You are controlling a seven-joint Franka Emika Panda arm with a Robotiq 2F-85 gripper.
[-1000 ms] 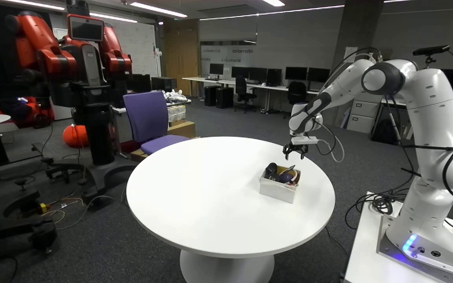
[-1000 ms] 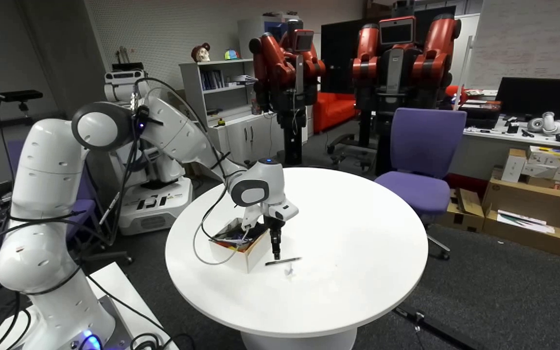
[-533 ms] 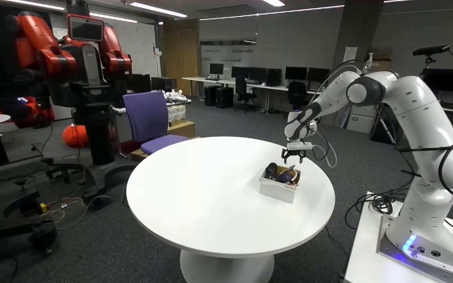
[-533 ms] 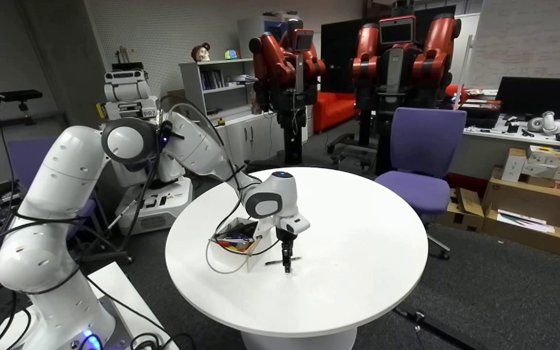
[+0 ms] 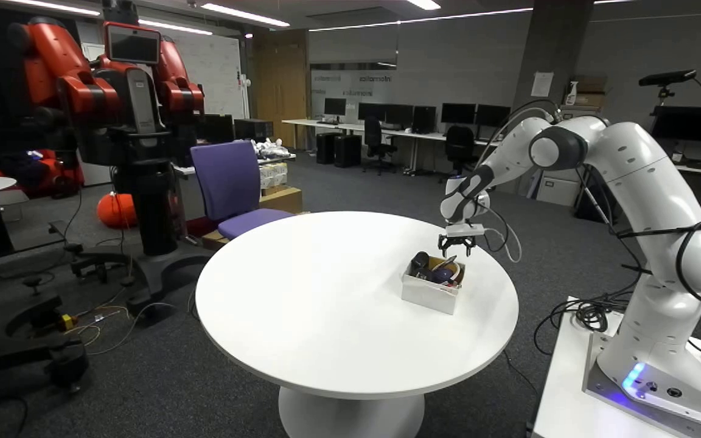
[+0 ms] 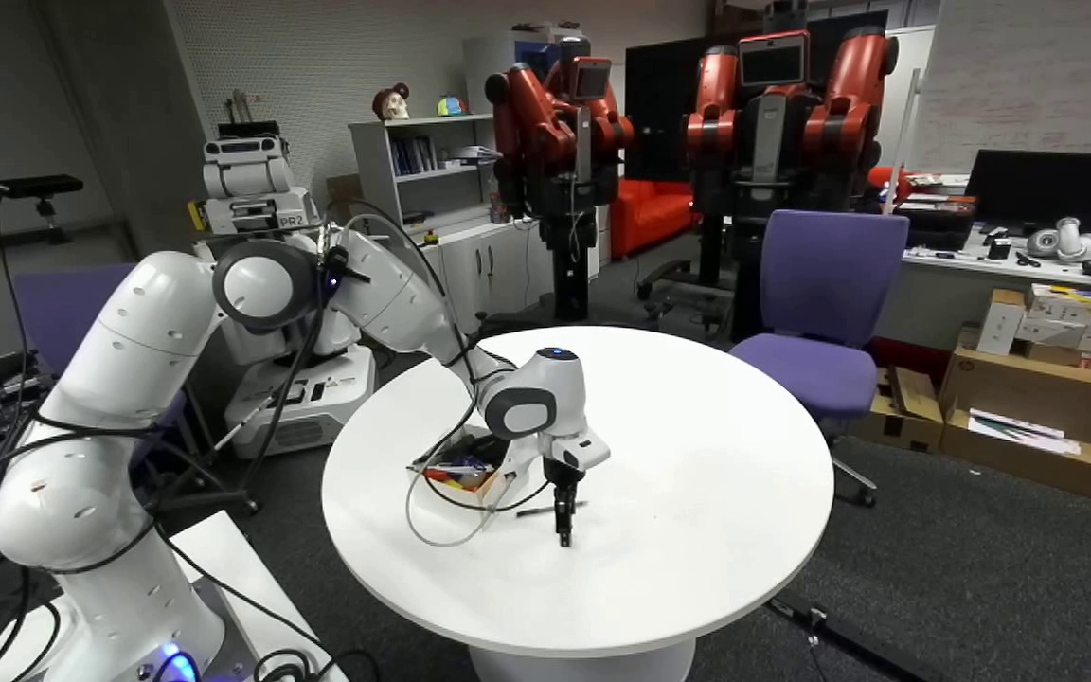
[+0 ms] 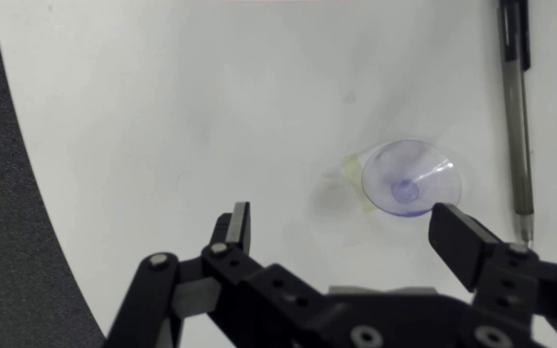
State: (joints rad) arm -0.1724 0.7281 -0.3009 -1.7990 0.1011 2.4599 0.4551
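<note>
Round white table right before me. White arm arches over it. Open box on table, holding odds and ends. Gripper low, 2 fingers spread wide, nothing held. Pen loose outside box. Clear suction cup on table near 1 fingertip, not yet grasped.

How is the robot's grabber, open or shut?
Open. In the wrist view, the gripper has its fingers wide apart, with white tabletop between them.

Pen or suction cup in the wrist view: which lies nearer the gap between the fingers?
The round, clear, purplish suction cup, mostly ahead of the gap; the black-capped pen lies outside the fingers.
</note>
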